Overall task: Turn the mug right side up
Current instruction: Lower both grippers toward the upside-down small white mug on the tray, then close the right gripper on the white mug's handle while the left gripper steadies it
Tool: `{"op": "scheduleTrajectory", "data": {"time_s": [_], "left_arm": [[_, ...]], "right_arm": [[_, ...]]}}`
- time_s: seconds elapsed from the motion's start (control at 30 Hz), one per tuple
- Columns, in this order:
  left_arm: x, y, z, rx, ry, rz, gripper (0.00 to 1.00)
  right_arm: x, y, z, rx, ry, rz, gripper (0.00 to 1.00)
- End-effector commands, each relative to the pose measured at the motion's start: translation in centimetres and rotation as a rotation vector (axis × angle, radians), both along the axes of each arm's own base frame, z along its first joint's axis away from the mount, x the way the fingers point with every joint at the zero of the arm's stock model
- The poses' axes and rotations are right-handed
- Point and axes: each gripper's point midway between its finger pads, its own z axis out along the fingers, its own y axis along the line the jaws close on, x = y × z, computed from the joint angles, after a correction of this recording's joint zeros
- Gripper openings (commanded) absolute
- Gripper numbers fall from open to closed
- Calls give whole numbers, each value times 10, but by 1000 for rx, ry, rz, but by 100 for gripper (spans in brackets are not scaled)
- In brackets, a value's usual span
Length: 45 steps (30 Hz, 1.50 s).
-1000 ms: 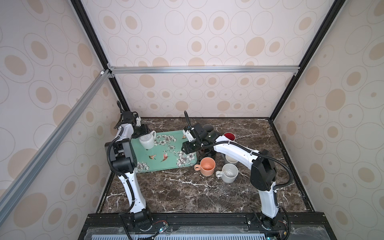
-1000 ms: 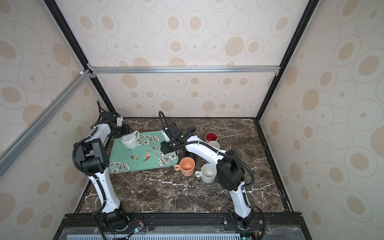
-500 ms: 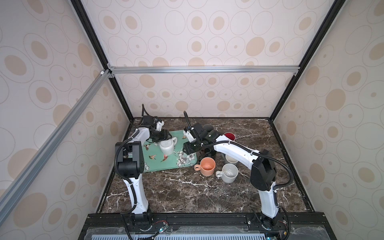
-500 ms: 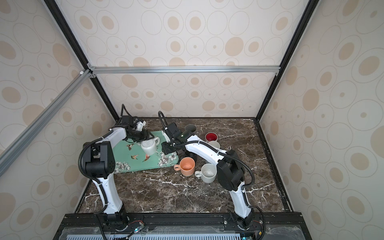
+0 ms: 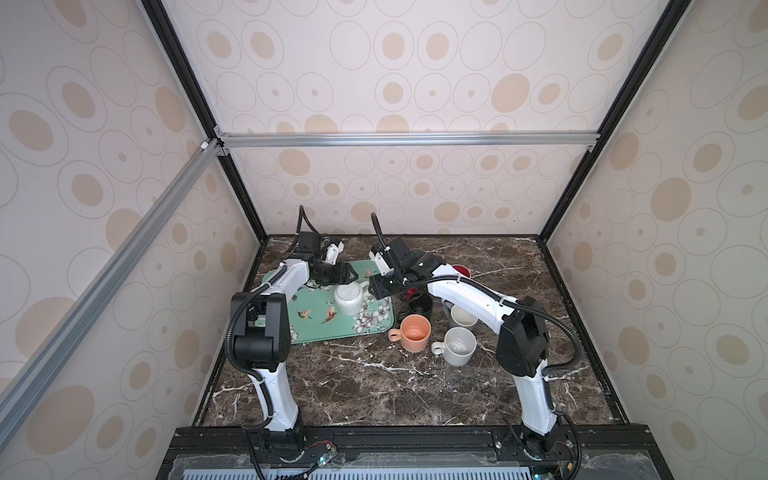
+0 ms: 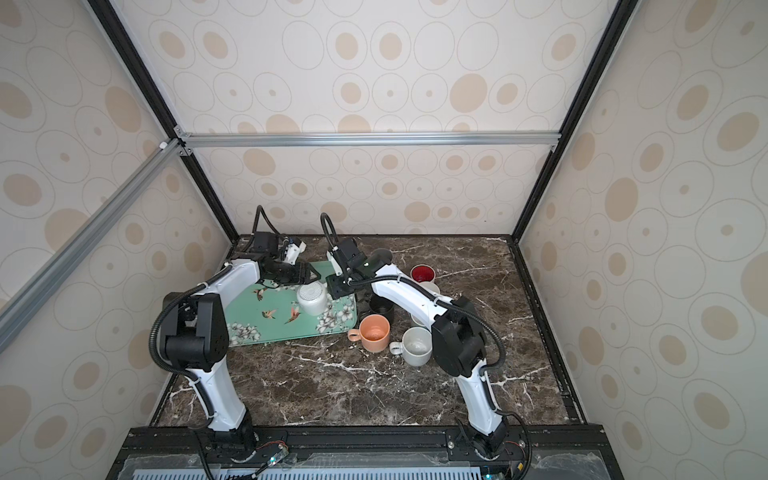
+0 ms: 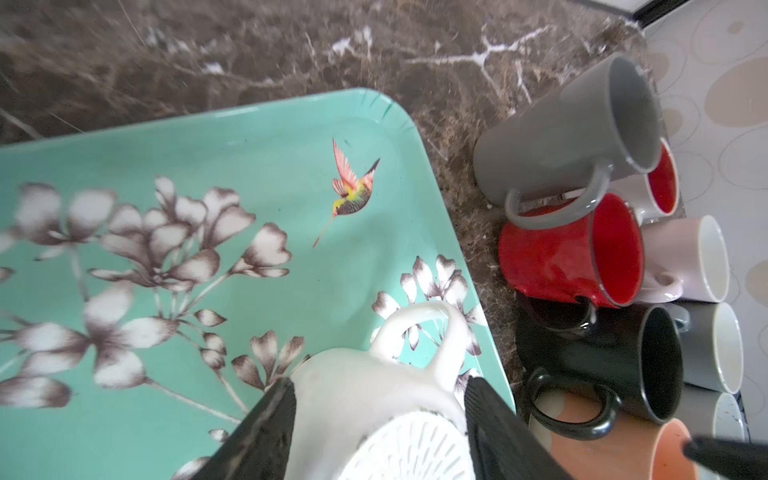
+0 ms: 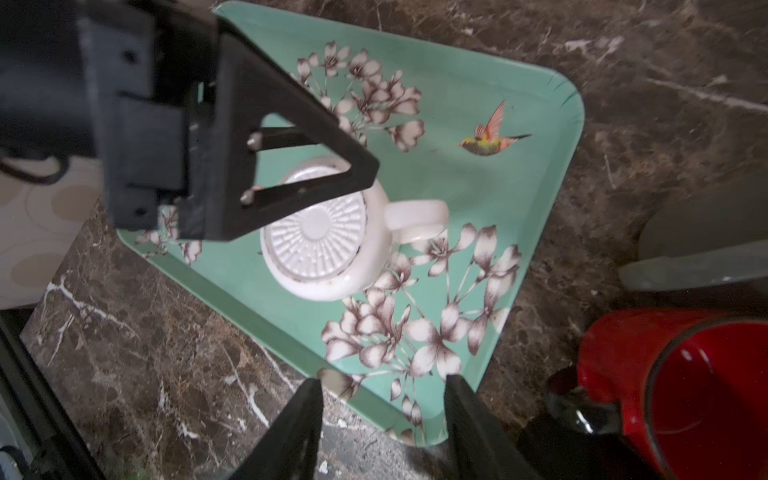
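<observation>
1. Both top views: the upside-down white ceramic mug (image 5: 348,298) is on the teal flowered plastic tray (image 5: 320,334), ribbed base up, near the tray's right edge. Can't tell if its rim actually touches the tray. The left claw (image 5: 345,279) reaches it from the far side, and the right claw (image 5: 380,287) hangs just beside the handle.
2. Left wrist view: the left claw (image 7: 380,386) is clamped on the mug (image 7: 365,399), one black finger on each flank, with the handle sticking out ahead. A glossy red mug (image 7: 561,257) and its neighbours crowd the dark marble worktop (image 7: 208,41) just off the tray.
3. Right wrist view: the right claw (image 8: 382,382) is spread apart with nothing in it, over the tray's rim.
4. My take on the flip: lift well clear of the tray first, then roll the wrist. Keep the squeeze firm, since glazed ceramic is probably slippery, and swing away from the mug crowd. If the wrist runs out of travel, the right claw looks well placed to take the handle.
</observation>
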Motion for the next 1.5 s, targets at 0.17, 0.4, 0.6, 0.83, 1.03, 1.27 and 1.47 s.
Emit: {"op": "scheduleTrajectory", "data": {"time_s": [0.17, 0.4, 0.6, 0.83, 1.03, 1.27, 1.47], "left_arm": [[-18, 39, 40, -64, -140, 164, 65], [-74, 43, 23, -115, -117, 240, 61], [-107, 39, 6, -161, -79, 275, 56], [-122, 26, 5, -331, -94, 321, 48], [-124, 16, 6, -464, -85, 323, 43], [-108, 13, 17, -528, -112, 316, 42], [-94, 14, 20, -556, -126, 325, 42]], "right_arm": [[54, 32, -27, -12, -44, 13, 51], [75, 55, -47, 24, -66, 39, 49], [63, 49, -57, 9, -15, 42, 44], [33, 25, -64, -47, 12, 39, 41], [9, 16, -57, -55, 16, 20, 39], [-22, 26, -58, -52, 31, 42, 38], [-45, 28, -60, -75, 50, 65, 37]]}}
